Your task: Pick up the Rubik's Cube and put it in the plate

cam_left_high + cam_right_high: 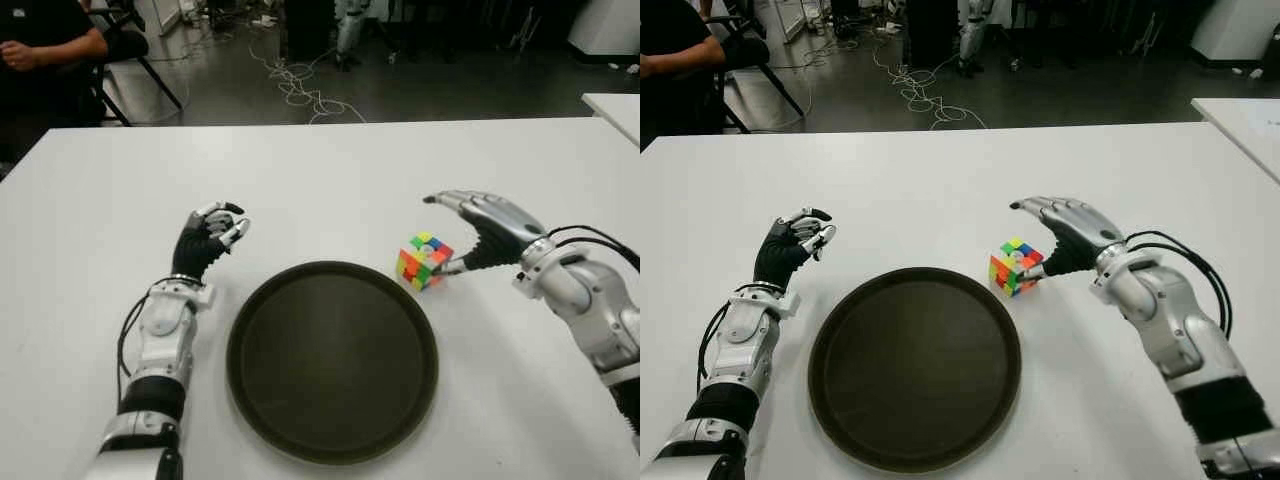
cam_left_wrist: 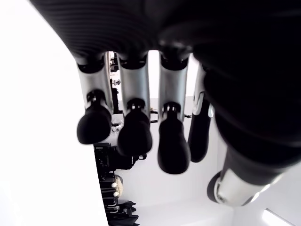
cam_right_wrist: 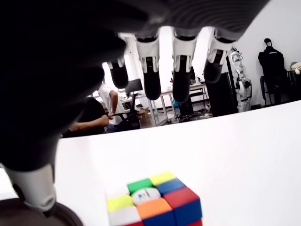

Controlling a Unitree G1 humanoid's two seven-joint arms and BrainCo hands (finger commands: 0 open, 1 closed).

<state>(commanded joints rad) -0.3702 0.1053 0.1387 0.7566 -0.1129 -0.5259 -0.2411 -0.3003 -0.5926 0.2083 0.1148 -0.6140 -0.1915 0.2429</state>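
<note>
The Rubik's Cube (image 1: 424,260) stands on the white table (image 1: 320,170), just off the far right rim of the round dark plate (image 1: 332,357). My right hand (image 1: 470,228) hovers right beside and above the cube, fingers (image 3: 181,70) spread over it and the thumb low next to it, holding nothing. The cube's top face (image 3: 153,197) shows under those fingers in the right wrist view. My left hand (image 1: 212,238) shows left of the plate with its fingers (image 2: 134,127) curled and nothing in them.
A seated person (image 1: 45,45) is at the far left behind the table. Cables (image 1: 300,85) lie on the floor beyond the table's far edge. A second white table's corner (image 1: 615,105) shows at the far right.
</note>
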